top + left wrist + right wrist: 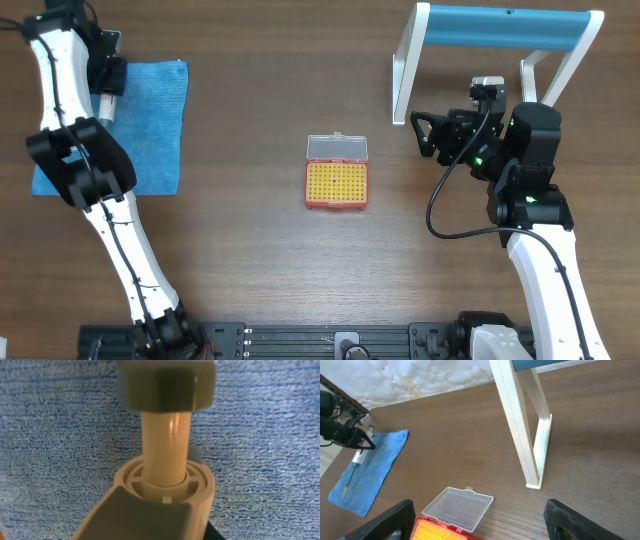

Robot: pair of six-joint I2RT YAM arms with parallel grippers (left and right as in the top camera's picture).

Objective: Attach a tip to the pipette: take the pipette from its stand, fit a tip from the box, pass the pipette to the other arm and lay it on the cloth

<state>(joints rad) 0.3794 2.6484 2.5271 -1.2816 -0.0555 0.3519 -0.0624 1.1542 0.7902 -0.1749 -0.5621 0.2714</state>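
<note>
Final stage of the task, as judged from the layout. The left gripper (pixel 105 82) hangs over the blue cloth (pixel 155 120) with its fingers apparently clenched on the body of the pipette (pixel 104 103). The fingers themselves are hidden in the left wrist view, where the plunger button and shaft of the pipette (pixel 166 445) lie close above the cloth's weave (pixel 265 435). Seen from the right wrist view, the pipette (pixel 357 456) slants from the left gripper (pixel 350 435) down onto the cloth (pixel 375 467). It is held low and nearly flat, presumably so that it can be laid down rather than dropped. A slender tip seems fitted, though it is too small to confirm. The right gripper (pixel 430 135) is released, with its fingers spread wide and grasping nothing, and it stands beside the white-and-blue stand (pixel 505 30), well apart from the cloth. The tip box (pixel 337 185) sits between the arms on the wooden table (pixel 250 270). Its clear lid (pixel 337 148) is folded back and its orange rack is filled with rows of yellow tips; no gap can be made out.
</note>
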